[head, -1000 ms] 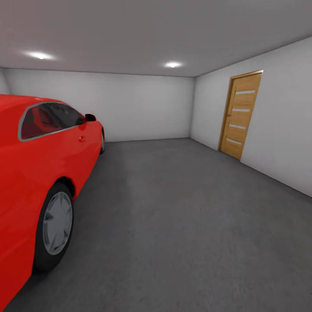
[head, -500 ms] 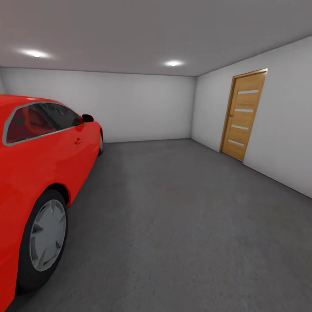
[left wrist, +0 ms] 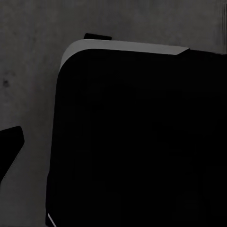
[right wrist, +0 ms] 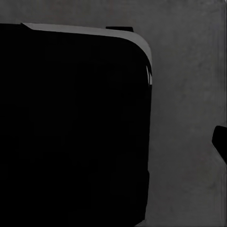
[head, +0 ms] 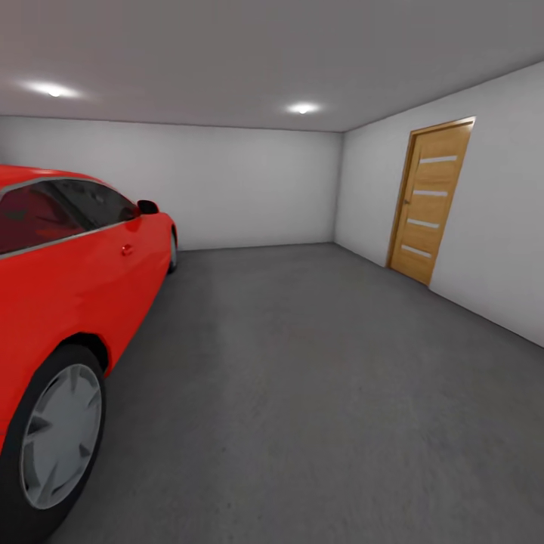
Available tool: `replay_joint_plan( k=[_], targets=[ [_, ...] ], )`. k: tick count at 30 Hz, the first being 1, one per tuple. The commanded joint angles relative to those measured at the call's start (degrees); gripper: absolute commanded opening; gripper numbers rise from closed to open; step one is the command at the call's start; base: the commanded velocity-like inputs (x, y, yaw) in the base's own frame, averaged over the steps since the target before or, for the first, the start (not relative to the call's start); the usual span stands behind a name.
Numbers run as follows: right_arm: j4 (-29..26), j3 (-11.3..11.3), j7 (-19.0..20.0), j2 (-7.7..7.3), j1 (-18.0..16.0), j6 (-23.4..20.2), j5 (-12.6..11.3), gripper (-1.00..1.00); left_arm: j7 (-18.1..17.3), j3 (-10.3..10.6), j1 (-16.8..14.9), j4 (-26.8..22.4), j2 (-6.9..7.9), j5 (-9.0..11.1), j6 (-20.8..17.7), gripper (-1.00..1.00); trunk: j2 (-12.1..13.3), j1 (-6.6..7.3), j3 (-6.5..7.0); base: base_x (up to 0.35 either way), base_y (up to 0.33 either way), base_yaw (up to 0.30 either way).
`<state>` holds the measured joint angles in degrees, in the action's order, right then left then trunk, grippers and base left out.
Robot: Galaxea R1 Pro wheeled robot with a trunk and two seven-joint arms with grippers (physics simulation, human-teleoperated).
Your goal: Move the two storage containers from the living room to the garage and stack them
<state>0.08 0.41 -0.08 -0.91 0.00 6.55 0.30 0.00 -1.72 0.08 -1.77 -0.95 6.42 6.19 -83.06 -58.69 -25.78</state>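
I am in the garage, looking over its dark grey concrete floor [head: 317,393] toward plain white walls. The two storage containers and the living room are out of view. The left wrist view looks down at the floor [left wrist: 28,71] beside a large black body of the robot [left wrist: 142,142], with one dark fingertip [left wrist: 9,144] at the frame's edge. The right wrist view is much the same: black robot body [right wrist: 71,127], grey floor [right wrist: 189,94] and a sliver of a dark fingertip [right wrist: 220,142]. Neither wrist view reveals how the jaws stand.
A red coupe car [head: 68,287] stands close along the left, its wheel [head: 57,446] near the lower left corner. A wooden door [head: 432,200] is shut in the right wall. Open concrete runs ahead to the back wall [head: 249,189].
The head camera has moved forward: the car has slid left and looms larger, and the door has shifted slightly right. Nothing in the room itself has moved.
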Motion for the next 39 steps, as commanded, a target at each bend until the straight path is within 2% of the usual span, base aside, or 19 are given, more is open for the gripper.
replay_joint_plan(
  k=[1, 39],
  targets=[
    [0.01, 0.04, -0.01, -0.02, 0.00, 0.22, 0.02, 1.00, 0.00, -0.12, 0.01, -0.03, -0.02, 0.44, 0.11, 1.00, -0.02, -0.04, -0.04, 0.320, -0.081, 0.000],
    [0.01, -0.06, -0.01, -0.09, 0.00, 0.44, 0.14, 1.00, 0.00, -0.30, 0.03, -0.07, -0.02, 0.43, 0.31, 1.00, -0.02, -0.04, -0.04, 0.320, -0.097, -0.008]
  ],
)
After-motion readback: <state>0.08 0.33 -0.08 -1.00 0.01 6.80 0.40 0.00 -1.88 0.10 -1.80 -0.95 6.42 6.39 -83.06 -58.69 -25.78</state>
